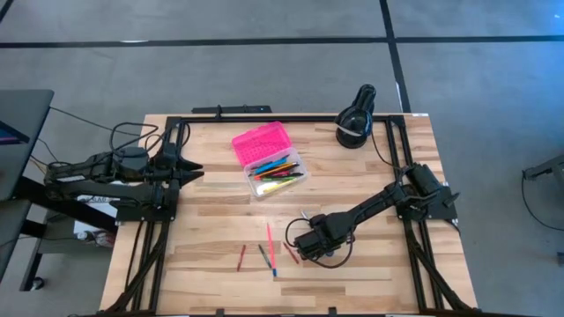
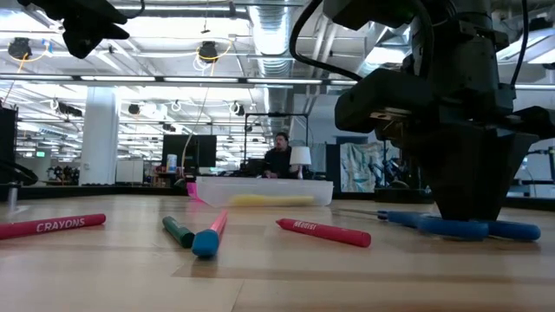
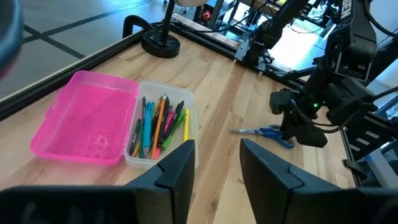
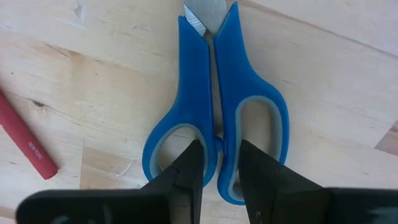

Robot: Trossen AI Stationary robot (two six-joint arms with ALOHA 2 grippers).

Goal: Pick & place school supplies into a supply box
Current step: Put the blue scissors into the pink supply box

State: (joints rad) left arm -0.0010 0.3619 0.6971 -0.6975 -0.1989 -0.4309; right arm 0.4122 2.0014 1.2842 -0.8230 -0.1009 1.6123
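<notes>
Right hand pinches the handles of the scissors, lying flat, blades pointing away from it

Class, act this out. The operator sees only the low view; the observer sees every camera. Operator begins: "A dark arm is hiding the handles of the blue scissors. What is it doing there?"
Observer: The right hand is down on the scissors, one finger in each handle loop, closed on the inner bars between them.
Operator: Is the supply box open?
Observer: Yes. From above, the supply box has its pink lid folded flat back, and pens fill the clear base.
Operator: Where is the other arm?
Observer: The left hand waits left of the box, open and empty.
</notes>
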